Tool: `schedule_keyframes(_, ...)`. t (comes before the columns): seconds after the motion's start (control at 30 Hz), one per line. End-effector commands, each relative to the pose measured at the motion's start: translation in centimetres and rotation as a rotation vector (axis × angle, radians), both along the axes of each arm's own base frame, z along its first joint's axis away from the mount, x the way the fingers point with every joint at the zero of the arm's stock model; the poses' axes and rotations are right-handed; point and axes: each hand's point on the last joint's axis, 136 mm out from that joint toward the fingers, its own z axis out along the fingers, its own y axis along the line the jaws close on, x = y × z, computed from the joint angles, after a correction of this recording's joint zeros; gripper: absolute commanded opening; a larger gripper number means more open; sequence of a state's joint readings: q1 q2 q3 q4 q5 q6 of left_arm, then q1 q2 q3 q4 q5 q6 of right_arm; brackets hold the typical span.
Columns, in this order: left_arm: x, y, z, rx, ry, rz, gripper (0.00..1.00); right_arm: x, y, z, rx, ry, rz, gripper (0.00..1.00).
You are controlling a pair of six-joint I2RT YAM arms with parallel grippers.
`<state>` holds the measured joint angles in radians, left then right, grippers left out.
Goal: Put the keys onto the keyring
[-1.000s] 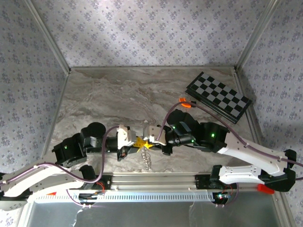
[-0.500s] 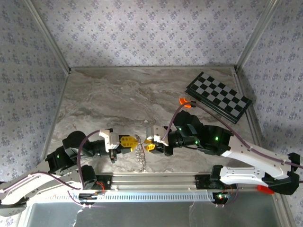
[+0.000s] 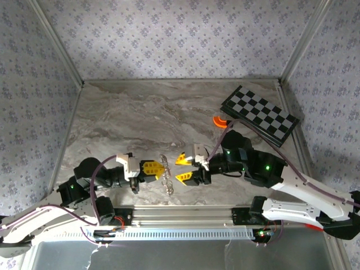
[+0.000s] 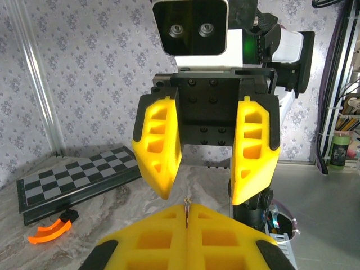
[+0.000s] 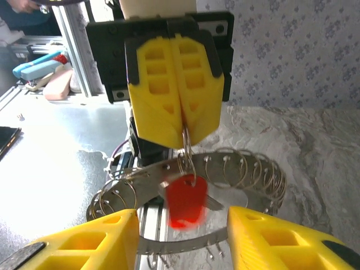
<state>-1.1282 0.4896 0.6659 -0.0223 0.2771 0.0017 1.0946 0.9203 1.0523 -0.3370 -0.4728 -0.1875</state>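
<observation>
At centre: left claw [image 5: 183, 130] pinches keyring [image 5: 247, 169]; right claw [image 4: 205, 188] open; key [image 5: 184, 203] blurred, perhaps hanging.

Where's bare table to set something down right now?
Far-left and middle of the table, from the back wall to the arms. Crowded: near-centre, where left gripper and right gripper flank the keyring; chequered board and orange piece sit far-right.

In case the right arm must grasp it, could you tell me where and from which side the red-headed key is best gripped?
Likely the red plastic head, its broadest part, hanging free from the keyring. Come low from the side of the right end effector: the left end effector is shut on the ring above. The head looks blurred, perhaps swinging.
</observation>
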Motion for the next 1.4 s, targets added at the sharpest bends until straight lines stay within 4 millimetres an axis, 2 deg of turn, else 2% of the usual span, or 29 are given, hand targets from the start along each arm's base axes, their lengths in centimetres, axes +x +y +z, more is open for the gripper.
schedule_keyframes(0.0,-1.0,0.3,2.9,-0.098,-0.040,-0.042,0.00,-0.1,0.4,0.5,0.042,0.039,0.012,0.45)
schedule_keyframes(0.27,-1.5,0.2,4.2,-0.143,-0.075,-0.071,0.00,0.4,0.8,-0.3,0.038,0.060,-0.005,0.31)
schedule_keyframes(0.8,-2.0,0.2,5.3,-0.204,-0.088,-0.097,0.00,0.5,0.9,-1.2,0.049,0.051,-0.001,0.00)
schedule_keyframes(1.2,-2.4,0.1,5.9,-0.245,-0.099,-0.120,0.00,-0.1,0.2,-0.6,0.106,0.028,0.016,0.00)
schedule_keyframes(1.27,-2.5,0.1,5.9,-0.244,-0.100,-0.122,0.00,-0.1,-0.2,-0.2,0.124,0.019,0.005,0.05)
schedule_keyframes(1.37,-2.6,0.1,5.9,-0.242,-0.100,-0.127,0.00,-0.2,-1.0,0.3,0.160,0.001,-0.014,0.24)
